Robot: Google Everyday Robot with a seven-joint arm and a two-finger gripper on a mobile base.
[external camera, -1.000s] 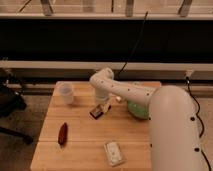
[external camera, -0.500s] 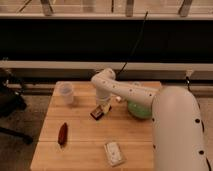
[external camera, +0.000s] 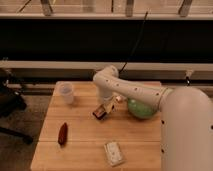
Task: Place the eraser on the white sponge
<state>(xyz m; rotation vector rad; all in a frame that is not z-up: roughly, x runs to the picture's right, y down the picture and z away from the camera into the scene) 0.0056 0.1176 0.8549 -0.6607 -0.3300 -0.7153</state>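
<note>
The eraser (external camera: 99,112), a small dark block with a tan band, is held in my gripper just above the wooden table (external camera: 85,145) near its middle. My gripper (external camera: 106,106) is low over the table, closed on the eraser's upper right side. The white sponge (external camera: 114,152), a flat pale pad with a darker centre, lies near the table's front edge, below and a little right of the eraser. My white arm (external camera: 125,90) reaches in from the right.
A translucent white cup (external camera: 66,93) stands at the table's back left. A reddish-brown elongated object (external camera: 63,133) lies at the front left. A green rounded object (external camera: 140,109) sits to the right, partly behind my arm. A dark chair (external camera: 10,107) stands left of the table.
The arm has moved up and a little to the right, and the gripper stays at the eraser. The eraser has moved with the gripper; the sponge and cup lie where they were.
</note>
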